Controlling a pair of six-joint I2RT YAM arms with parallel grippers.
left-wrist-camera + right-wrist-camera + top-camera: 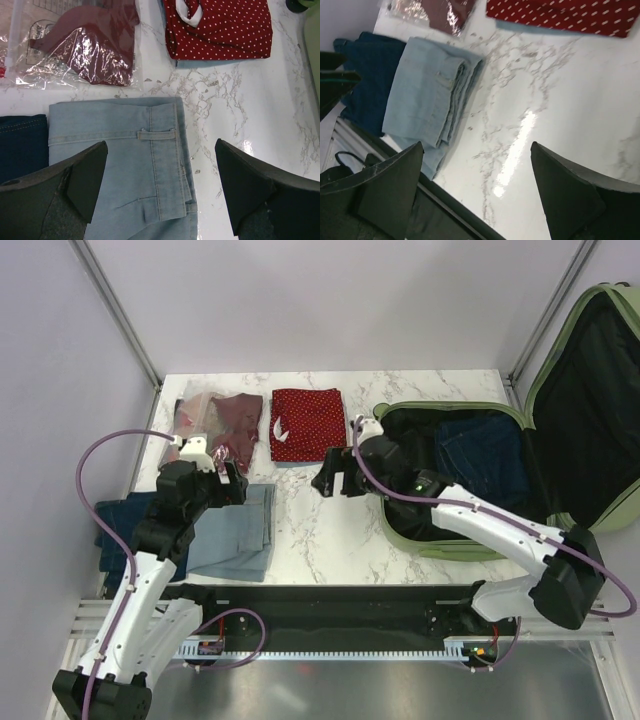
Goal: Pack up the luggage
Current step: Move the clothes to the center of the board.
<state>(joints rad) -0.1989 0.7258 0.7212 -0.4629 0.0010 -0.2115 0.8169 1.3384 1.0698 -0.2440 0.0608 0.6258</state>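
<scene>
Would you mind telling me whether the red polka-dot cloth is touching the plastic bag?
Apart. The left wrist view shows a strip of bare table between the red polka-dot cloth and the plastic bag.

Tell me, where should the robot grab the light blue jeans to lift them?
Probably the thick folded edge of the light blue jeans, the side next to bare marble table. The open left gripper is tilted and off to one side of it, so line it up over the edge, then come straight down, one finger each side. Layers stack there, giving something to pinch.
</scene>
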